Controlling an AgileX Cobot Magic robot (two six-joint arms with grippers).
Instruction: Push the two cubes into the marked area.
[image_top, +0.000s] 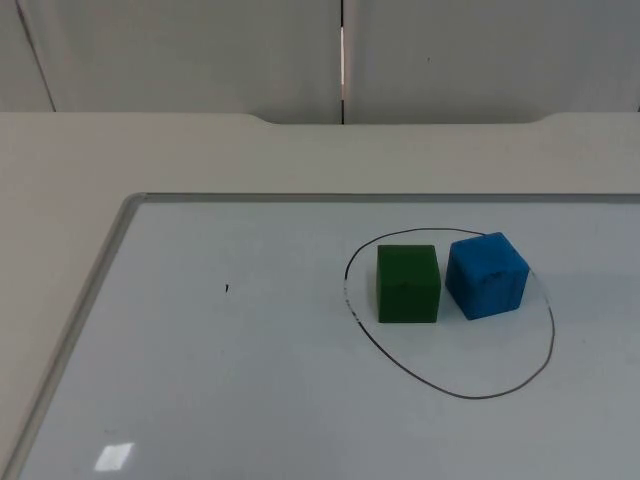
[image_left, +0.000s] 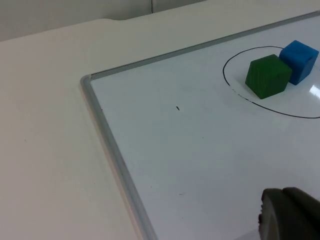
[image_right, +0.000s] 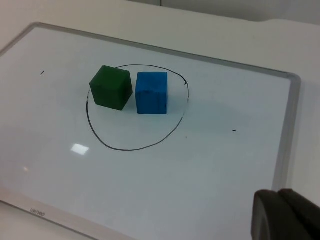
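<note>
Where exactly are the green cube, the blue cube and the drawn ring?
green cube (image_top: 408, 290): top view, on its front face.
blue cube (image_top: 487, 280): top view, on its front face.
drawn ring (image_top: 470, 396): top view, on the near stretch of the black line.

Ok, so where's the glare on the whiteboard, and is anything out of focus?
Top view: a bright glare patch on the whiteboard, away from the green cube and blue cube. Right wrist view: a similar patch just outside the drawn circle. Both wrist views: the dark fingertip of the left end effector and right end effector looks soft.
</note>
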